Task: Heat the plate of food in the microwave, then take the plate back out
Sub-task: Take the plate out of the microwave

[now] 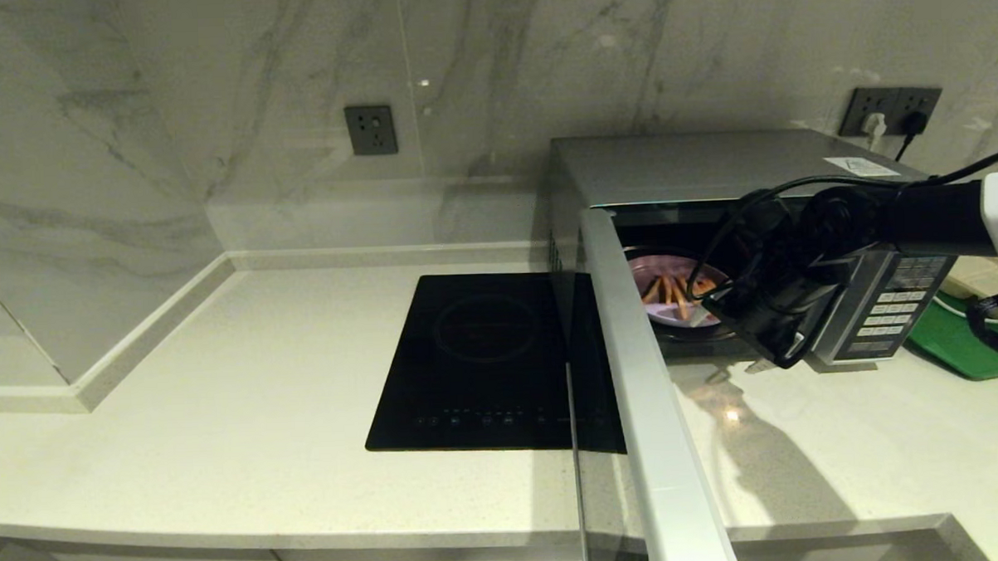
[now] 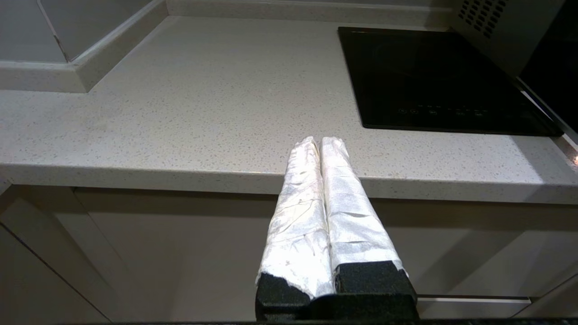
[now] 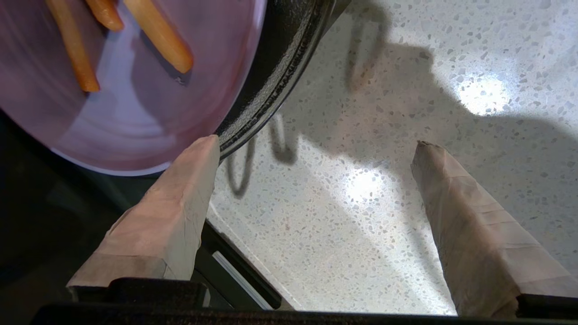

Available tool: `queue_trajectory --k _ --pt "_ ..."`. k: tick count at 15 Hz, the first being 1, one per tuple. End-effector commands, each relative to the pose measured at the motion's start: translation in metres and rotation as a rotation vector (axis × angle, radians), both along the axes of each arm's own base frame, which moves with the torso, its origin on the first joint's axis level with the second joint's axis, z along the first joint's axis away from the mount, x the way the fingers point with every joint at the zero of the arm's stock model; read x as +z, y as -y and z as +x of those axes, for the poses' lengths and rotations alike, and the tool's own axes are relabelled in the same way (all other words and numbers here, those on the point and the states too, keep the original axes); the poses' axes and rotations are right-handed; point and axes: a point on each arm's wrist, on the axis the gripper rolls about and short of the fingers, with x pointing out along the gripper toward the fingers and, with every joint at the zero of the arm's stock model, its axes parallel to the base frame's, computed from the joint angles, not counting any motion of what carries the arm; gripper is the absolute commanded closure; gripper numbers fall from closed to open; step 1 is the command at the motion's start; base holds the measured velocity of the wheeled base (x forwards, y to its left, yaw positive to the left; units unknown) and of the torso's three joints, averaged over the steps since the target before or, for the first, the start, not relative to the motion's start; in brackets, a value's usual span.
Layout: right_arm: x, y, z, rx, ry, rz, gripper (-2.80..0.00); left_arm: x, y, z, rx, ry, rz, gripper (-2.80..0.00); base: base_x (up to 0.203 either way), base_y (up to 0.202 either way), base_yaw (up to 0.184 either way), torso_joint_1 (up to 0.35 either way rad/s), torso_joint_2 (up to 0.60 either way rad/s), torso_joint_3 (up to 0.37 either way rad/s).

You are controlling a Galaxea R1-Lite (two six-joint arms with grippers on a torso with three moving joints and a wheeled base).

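Head view shows the microwave (image 1: 711,169) with its door (image 1: 635,367) swung wide open toward the robot and the plate of food (image 1: 674,298) sitting inside the cavity on the dark turntable (image 3: 280,76). The right gripper (image 1: 779,349) hangs at the mouth of the cavity, just in front of the plate, its fingers spread apart and holding nothing; in the right wrist view one wrapped finger (image 3: 180,198) lies close by the plate's near rim and the turntable edge, while the other is over the speckled countertop (image 3: 361,225). Whether the plate has been heated yet cannot be read from these pictures: it is either freshly loaded, with closing the door, running the oven and retrieval all left, or it is waiting to be lifted out. The plate carries a few thin orange-yellow sticks (image 3: 158,34), lying loose and not piled. A green tray (image 1: 962,343) sits right of the microwave, its contents hidden. The left gripper (image 2: 320,144) is parked below the counter edge, fingers pressed together and empty, near the black induction cooktop (image 1: 485,356).
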Motion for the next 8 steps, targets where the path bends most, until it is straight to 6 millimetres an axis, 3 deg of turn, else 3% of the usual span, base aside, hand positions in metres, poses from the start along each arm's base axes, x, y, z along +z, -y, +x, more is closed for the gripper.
queue_trajectory --k 1,8 --pt "-0.002 0.0 0.001 -0.006 -0.007 0.001 -2.8 0.0 0.0 0.0 0.0 0.0 -0.001 0.0 0.0 0.0 0.0 0.0 0.0 0.0" --pt "0.019 0.001 -0.007 0.003 0.042 0.025 -2.8 0.0 0.0 0.0 0.0 0.0 -0.001 0.0 0.0 0.0 0.0 0.0 0.0 0.0"
